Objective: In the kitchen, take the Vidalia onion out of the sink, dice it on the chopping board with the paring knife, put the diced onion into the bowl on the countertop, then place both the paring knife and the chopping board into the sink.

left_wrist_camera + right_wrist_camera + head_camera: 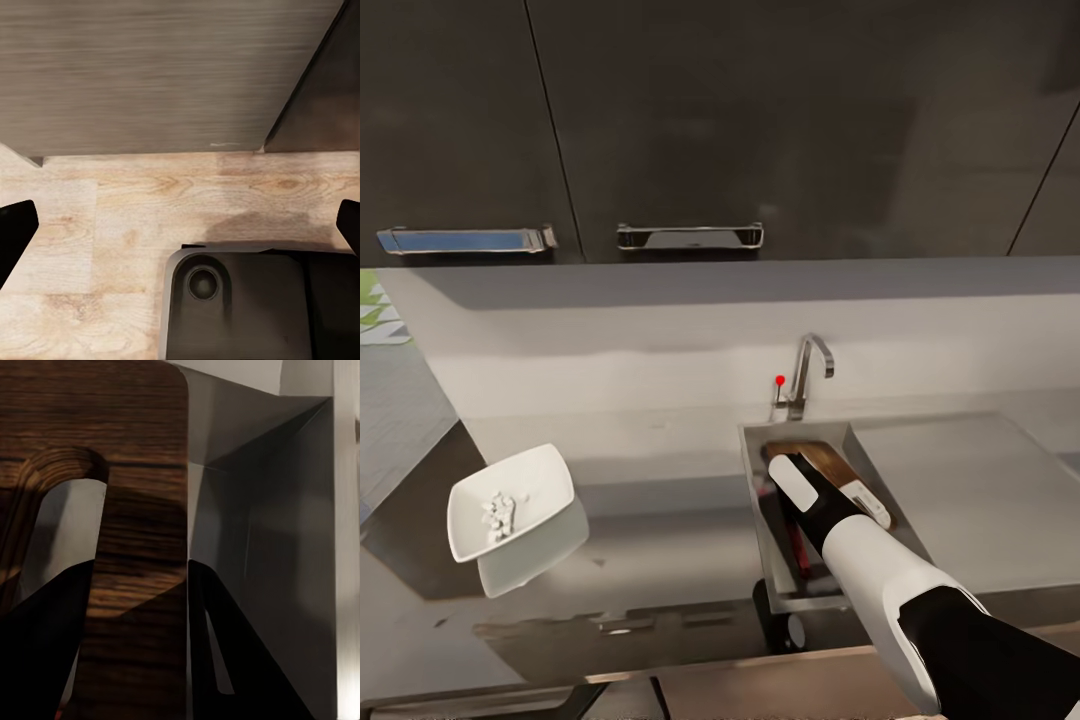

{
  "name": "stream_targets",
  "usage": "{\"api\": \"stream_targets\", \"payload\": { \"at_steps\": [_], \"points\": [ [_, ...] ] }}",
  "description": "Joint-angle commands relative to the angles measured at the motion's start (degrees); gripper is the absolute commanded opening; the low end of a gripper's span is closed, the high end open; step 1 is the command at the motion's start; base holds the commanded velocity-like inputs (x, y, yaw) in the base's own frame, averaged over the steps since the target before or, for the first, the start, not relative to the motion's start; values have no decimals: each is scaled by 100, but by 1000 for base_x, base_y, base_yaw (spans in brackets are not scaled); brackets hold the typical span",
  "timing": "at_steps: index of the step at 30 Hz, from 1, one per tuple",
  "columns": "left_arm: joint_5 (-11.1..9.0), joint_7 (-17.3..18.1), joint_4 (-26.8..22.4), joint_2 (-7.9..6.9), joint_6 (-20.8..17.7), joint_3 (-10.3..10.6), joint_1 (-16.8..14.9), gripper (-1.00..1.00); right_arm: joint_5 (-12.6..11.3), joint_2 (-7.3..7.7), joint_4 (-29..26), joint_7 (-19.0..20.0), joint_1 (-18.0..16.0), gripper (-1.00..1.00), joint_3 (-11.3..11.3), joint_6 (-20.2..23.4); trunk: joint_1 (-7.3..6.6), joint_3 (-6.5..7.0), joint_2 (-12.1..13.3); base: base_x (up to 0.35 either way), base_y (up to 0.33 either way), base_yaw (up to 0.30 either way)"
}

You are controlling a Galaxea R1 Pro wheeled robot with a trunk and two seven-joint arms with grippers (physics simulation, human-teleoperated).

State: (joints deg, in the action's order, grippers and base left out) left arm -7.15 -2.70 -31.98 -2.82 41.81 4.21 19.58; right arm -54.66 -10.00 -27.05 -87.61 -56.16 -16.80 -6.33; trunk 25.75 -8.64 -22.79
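Observation:
The chopping board [830, 462] leans inside the sink [755, 470], its dark-brown end with the oval slot close in the right wrist view [112, 427]. My right gripper [141, 566] is shut on the strip of board beside the slot, one dark finger on each side. A slim dark shape with a red end, the paring knife [796, 548], lies in the basin beside my right forearm. The white bowl [535, 475] sits on the countertop [660, 520] at the left with the diced onion [498, 512] in it. My left gripper [180, 232] hangs open over the wooden floor. The whole Vidalia onion is out of view.
A chrome tap [808, 370] with a red knob [780, 380] stands behind the basin. The flat drainboard [970, 490] stretches to the right. Dark wall cabinets with chrome handles [690, 236] hang above. The robot's dark base [240, 307] is under the left gripper.

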Motion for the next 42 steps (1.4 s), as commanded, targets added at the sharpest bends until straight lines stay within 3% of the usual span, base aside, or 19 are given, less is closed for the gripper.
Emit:
{"api": "stream_targets", "payload": {
  "at_steps": [1,42],
  "points": [
    [-50,-28,-10,-8,9,45,2,100,-28,0,15,-4,-9,-100,-33,-66,4,-20,-13,2,0,0],
    [-50,-28,-10,-11,29,46,2,100,-28,0,121,1,-9,-100,-34,-70,4,-400,-13,0,0,0]
  ]
}}
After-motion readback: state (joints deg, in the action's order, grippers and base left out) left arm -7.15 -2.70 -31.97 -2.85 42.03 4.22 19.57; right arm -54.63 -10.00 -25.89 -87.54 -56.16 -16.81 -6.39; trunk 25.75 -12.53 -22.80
